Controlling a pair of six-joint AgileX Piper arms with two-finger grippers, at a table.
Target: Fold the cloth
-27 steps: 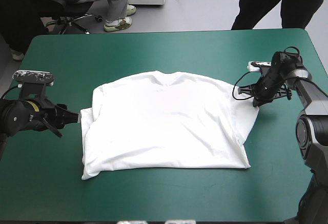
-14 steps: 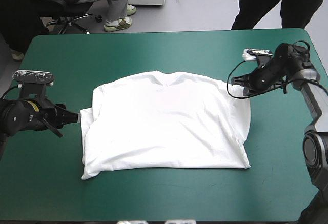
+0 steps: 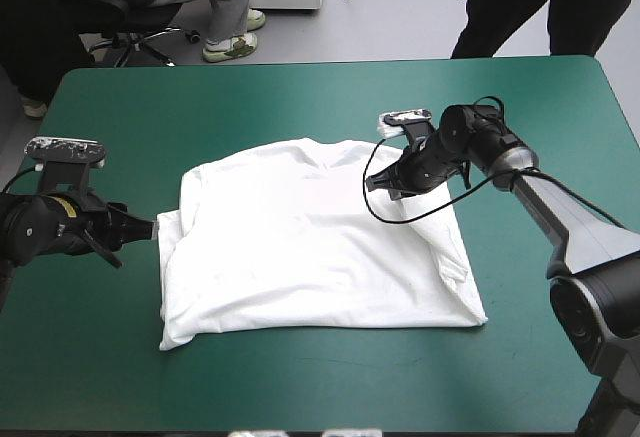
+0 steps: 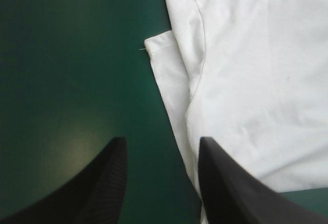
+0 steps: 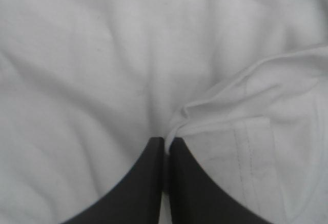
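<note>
Sleeve fold on the right side looks like the step in hand. White short-sleeved T-shirt [image 3: 290, 257] lies spread flat mid teal-green tabletop [image 3: 300, 92], collar toward the far edge. Right claw [image 3: 372, 183] is clenched on a pinch of the shirt's right-side fabric [image 5: 220, 116], above the shirt body near the collar. The flap [image 3: 445, 237] drapes back toward the right hem. Left claw [image 3: 150, 228] is half open, well above the cover, just beside the left sleeve [image 4: 163, 65], grasping nothing. To do it well: carry low, lay the flap flat, crease parallel to the side seam, let go only once fabric rests. Risk: dragging the lower layer into bunches.
</note>
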